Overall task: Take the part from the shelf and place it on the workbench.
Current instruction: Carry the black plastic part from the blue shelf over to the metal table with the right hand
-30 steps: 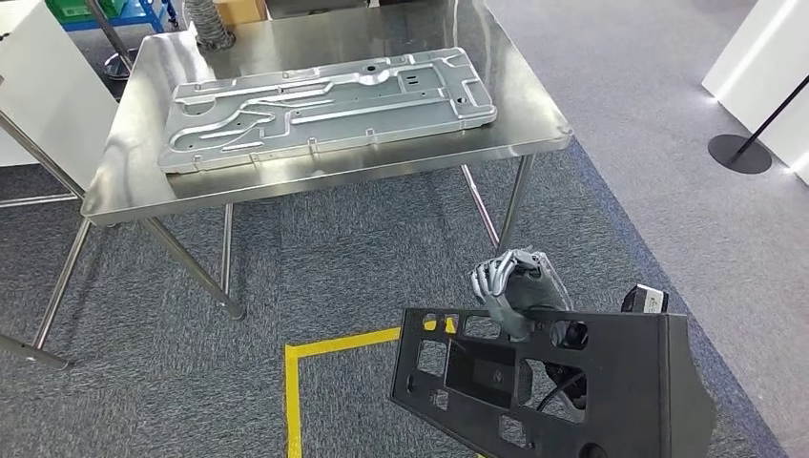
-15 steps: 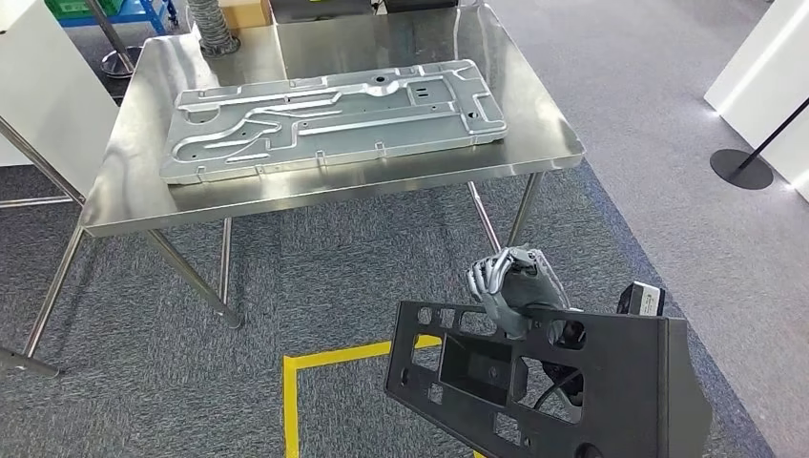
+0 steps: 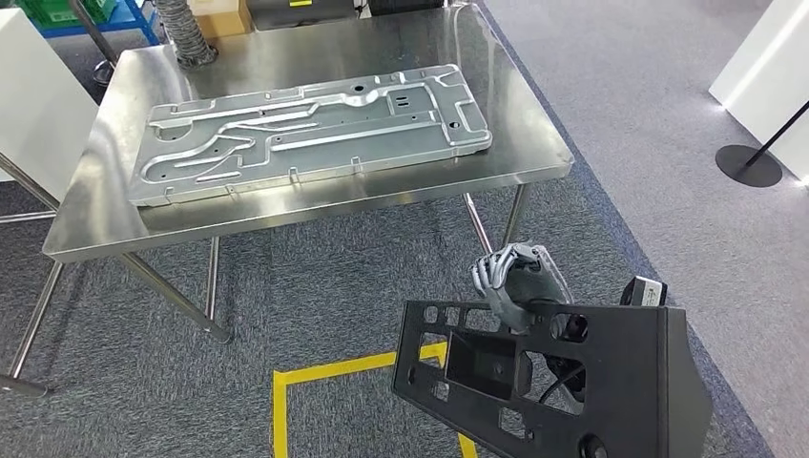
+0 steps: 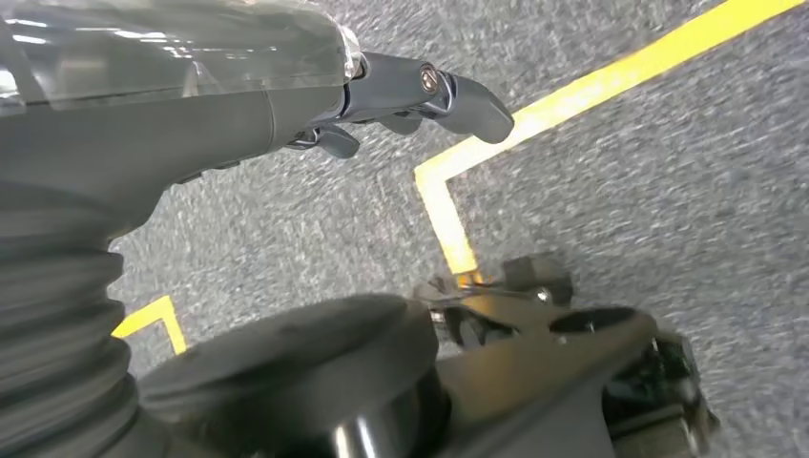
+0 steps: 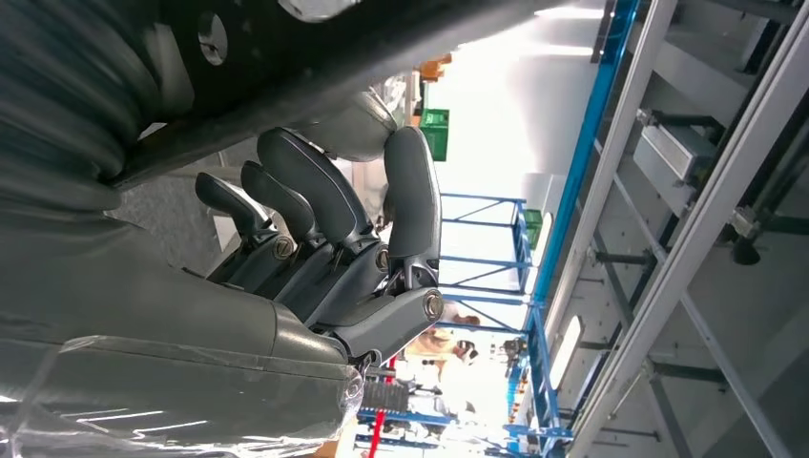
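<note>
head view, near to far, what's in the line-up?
Black part → right hand gripping its top edge → steel workbench front edge → flat metal panel lying on it → ribbed hose at the far corner.

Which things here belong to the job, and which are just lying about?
Job:
black part, held by right robot hand
steel workbench

Lying about:
grey metal panel on the workbench
yellow floor tape
barrier post base

Right hand (image 3: 517,286) gripping black part (image 3: 572,382)
</note>
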Available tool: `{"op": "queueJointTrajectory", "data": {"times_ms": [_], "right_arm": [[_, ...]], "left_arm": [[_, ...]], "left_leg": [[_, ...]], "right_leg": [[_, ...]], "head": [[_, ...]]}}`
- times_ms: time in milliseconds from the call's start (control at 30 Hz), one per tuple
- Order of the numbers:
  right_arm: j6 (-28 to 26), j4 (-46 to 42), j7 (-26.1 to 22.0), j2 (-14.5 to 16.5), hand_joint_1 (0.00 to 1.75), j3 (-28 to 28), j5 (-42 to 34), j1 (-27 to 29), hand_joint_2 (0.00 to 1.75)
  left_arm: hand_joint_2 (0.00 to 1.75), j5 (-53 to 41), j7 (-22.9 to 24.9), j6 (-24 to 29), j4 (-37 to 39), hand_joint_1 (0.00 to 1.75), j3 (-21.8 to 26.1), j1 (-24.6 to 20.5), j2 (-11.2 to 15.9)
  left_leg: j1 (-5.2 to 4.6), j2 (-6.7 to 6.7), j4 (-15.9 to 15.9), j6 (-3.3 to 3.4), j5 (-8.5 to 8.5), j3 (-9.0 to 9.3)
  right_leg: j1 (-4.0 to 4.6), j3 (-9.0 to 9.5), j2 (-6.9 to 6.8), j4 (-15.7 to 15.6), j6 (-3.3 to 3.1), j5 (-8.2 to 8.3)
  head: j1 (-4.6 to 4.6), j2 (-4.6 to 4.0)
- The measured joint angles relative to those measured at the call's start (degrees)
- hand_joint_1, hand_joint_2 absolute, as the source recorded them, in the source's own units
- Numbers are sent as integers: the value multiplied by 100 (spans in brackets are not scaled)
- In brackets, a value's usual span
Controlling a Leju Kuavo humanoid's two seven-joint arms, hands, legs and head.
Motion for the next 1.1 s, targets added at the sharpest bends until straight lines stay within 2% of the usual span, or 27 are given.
{"op": "queueJointTrajectory", "data": {"times_ms": [67, 100, 133, 200, 267, 300, 333, 400, 433, 467, 500, 567, 600, 633, 733, 800, 833, 867, 900, 933, 967, 1000, 1067, 1100], "right_arm": [[-4, 3, 0, 0, 175, 0, -8, 1, 175], [-6, 5, 0, -1, 175, 0, -10, 4, 175], [-8, 6, 1, -1, 175, 0, -13, 11, 175], [-12, 1, 3, -1, 175, 2, -16, 36, 175], [-20, -23, 3, 0, 175, 4, -16, 59, 175], [-27, -35, 1, 1, 175, 3, -15, 63, 175], [-33, -44, -2, 5, 175, 3, -14, 72, 175], [-46, -48, -7, 15, 175, 2, -9, 115, 175], [-51, -48, -7, 20, 175, 2, -5, 144, 175], [-61, -48, -6, 20, 175, 2, -3, 168, 175], [-72, -49, -4, 20, 175, 2, 1, 179, 175], [-95, -59, 3, 20, 175, 2, 7, 180, 175], [-102, -68, 8, 22, 175, 3, 10, 178, 175], [-105, -78, 13, 25, 175, 3, 13, 179, 175], [-105, -110, 18, 30, 175, 4, 24, 186, 175], [-100, -141, 21, 14, 175, 4, 34, 183, 175], [-96, -156, 23, 6, 175, 4, 39, 180, 175], [-93, -166, 25, -1, 175, 4, 45, 178, 175], [-91, -173, 28, -2, 175, 4, 53, 177, 175], [-91, -175, 30, -2, 175, 4, 58, 176, 175], [-91, -174, 33, -2, 175, 4, 63, 175, 175], [-87, -174, 35, -2, 175, 4, 67, 170, 175], [-71, -172, 38, -2, 175, 4, 70, 147, 175], [-56, -170, 39, -2, 175, 4, 70, 127, 175]], "left_arm": [[175, -6, 14, 1, 0, 0, 0, 24, 3], [175, -10, 20, 1, 0, 0, 0, 34, 6], [175, -15, 19, 1, 0, 0, 0, 41, 9], [175, -24, 15, 1, 0, 0, 1, 49, 14], [175, -34, 11, 0, 0, 0, 2, 57, 10], [175, -40, 9, -1, 0, 0, 2, 54, 5], [175, -44, 9, -2, 0, 0, 1, 50, 0], [175, -46, 8, -3, 0, 0, 0, 45, -7], [175, -46, 8, -4, 0, 0, 1, 47, -9], [175, -46, 8, -4, 0, 0, 1, 53, -10], [175, -46, 8, -5, 0, 0, 2, 59, -11], [175, -49, 8, -8, 0, 0, 2, 65, -17], [175, -50, 7, -10, 0, 0, 1, 62, -20], [175, -50, 5, -11, 0, 0, 1, 58, -21], [175, -50, 3, -13, 0, 0, 0, 47, -20], [175, -50, 4, -13, 0, 0, 0, 37, -19], [175, -49, 4, -13, 0, 0, 0, 31, -17], [175, -43, 3, -14, 0, 0, 1, 29, -17], [175, -34, -1, -15, 0, 0, 2, 22, -18], [175, -27, -4, -16, 0, 0, 3, 11, -17], [175, -19, -7, -16, 0, 0, 4, 1, -16], [175, -16, -8, -16, 0, 0, 4, -6, -14], [175, -5, 3, -13, 0, 0, 4, 6, -10], [175, 2, 7, -10, 0, 0, 5, 17, -10]], "left_leg": [[-47, 0, -727, 120, 578, 193], [-81, 1, -1019, 177, 728, 267], [-111, 0, -1204, 226, 795, 311], [-149, -3, -1324, 276, 781, 335], [-104, -4, -1463, 288, 872, 446], [-81, -2, -1529, 293, 884, 512], [-59, 2, -1578, 299, 884, 574], [-67, 3, -1594, 323, 829, 646], [-69, 0, -1586, 326, 791, 678], [-69, -5, -1575, 325, 748, 716], [-68, -11, -1559, 319, 700, 762], [-67, -19, -1516, 292, 582, 858], [-78, -23, -1480, 264, 514, 890], [-89, -24, -1457, 236, 461, 907], [-104, -16, -1454, 153, 368, 934], [-94, -7, -1296, 84, 254, 892], [-83, -5, -1055, 47, 136, 779], [-67, -4, -702, 13, -7, 590], [-54, -3, -296, -13, -149, 352], [-39, -2, 37, -32, -217, 134], [-29, -2, 207, -43, -178, -10], [-23, -1, 153, -46, -17, -46], [-13, -1, -507, -27, 515, 147], [-23, -1, -861, -7, 707, 271]], "right_leg": [[23, 129, 11, -11, -1, -83], [23, 163, 18, -24, 13, -107], [17, 170, 23, -37, 38, -123], [3, 180, 27, -78, 114, -144], [9, 225, 15, -61, 175, -202], [17, 187, 13, 62, 192, -273], [19, 65, 12, 315, 206, -389], [15, -401, 12, 1086, 236, -655], [11, -626, 10, 1395, 253, -702], [6, -768, 8, 1517, 267, -633], [1, -790, 6, 1407, 275, -445], [-8, -569, -2, 695, 269, 82], [-4, -436, -4, 345, 247, 248], [0, -344, -4, 115, 217, 327], [13, -286, 12, 5, 108, 266], [-6, -239, 11, -30, 48, 234], [-19, -208, 5, -48, 23, 217], [-20, -182, -2, -54, 6, 193], [-21, -158, -8, -54, -3, 167], [-22, -131, -10, -53, -3, 139], [-24, -95, -12, -52, 2, 108], [-28, -46, -10, -52, 10, 73], [-40, 67, 1, -57, 39, -5], [-36, 112, 10, -59, 64, -39]], "head": [[1, 0], [1, 0], [0, 0], [-1, 0], [0, 0], [-1, 0], [-1, 0], [-1, 0], [0, 0], [0, 0], [0, 0], [0, 0], [0, 0], [0, 0], [0, 0], [0, 0], [0, 0], [0, 0], [0, 0], [0, 0], [0, 0], [0, 0], [0, 0], [0, 0]]}}
